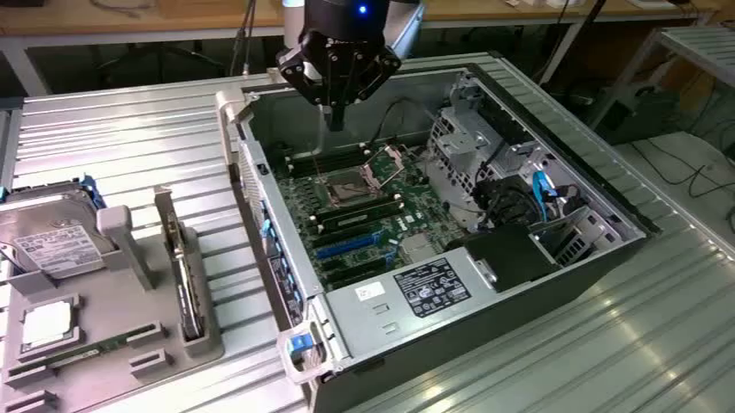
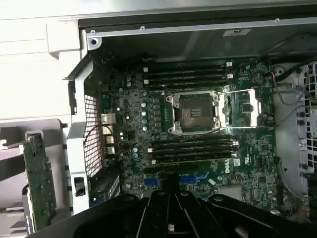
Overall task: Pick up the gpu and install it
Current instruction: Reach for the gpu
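End effector (image 1: 334, 116) hangs over open computer case (image 1: 574, 146), closed tight, holding nothing. Gpu (image 1: 184, 284) stands on edge in gray holder (image 1: 120, 241) on desk (image 1: 138, 138) beside case, likely slotted upright so it is easy to grab.

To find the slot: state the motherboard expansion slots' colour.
Long plastic expansion slots: blue, best in exterior view.

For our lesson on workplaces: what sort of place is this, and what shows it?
Likely a robotics lab for computer assembly: an open computer case on a ribbed metal table, a robot gripper above it, a hard drive in a grey holder.
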You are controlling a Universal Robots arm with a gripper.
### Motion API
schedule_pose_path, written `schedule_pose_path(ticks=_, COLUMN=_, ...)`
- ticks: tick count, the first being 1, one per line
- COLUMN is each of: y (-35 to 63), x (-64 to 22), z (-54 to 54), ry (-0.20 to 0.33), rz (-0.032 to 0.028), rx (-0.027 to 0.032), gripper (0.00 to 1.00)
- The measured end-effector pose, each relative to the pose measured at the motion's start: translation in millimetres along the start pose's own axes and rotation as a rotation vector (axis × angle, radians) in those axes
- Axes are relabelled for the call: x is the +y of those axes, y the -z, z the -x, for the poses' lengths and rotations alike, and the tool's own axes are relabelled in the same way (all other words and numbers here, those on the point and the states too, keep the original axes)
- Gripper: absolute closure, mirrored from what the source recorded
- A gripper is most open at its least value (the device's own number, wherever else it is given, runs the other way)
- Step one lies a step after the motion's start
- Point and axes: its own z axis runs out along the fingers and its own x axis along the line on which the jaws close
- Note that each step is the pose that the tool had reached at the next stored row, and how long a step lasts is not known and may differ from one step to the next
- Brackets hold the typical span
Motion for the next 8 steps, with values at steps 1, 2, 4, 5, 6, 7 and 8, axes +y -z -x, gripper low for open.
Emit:
schedule_pose_path(ticks=1, y=0.0, x=0.0, z=0.0, ry=0.000, rz=0.0001, rx=0.0000, gripper=0.89)
schedule_pose_path(ticks=2, y=0.0, x=0.0, z=0.0, ry=0.000, rz=0.0000, rx=0.0000, gripper=0.89)
schedule_pose_path(ticks=4, y=0.0, x=0.0, z=-0.1, ry=0.000, rz=0.0001, rx=0.0000, gripper=0.89)
schedule_pose_path(ticks=5, y=-0.1, x=0.0, z=-0.6, ry=0.000, rz=0.0002, rx=-0.0001, gripper=0.89)
schedule_pose_path(ticks=6, y=-0.1, x=-0.1, z=-1.2, ry=0.000, rz=0.0002, rx=-0.0002, gripper=0.89)
schedule_pose_path(ticks=7, y=0.0, x=-0.2, z=-2.3, ry=0.000, rz=0.0001, rx=-0.0001, gripper=0.89)
schedule_pose_path(ticks=8, y=0.1, x=-0.3, z=-3.7, ry=0.000, rz=0.0000, rx=0.0000, gripper=0.89)
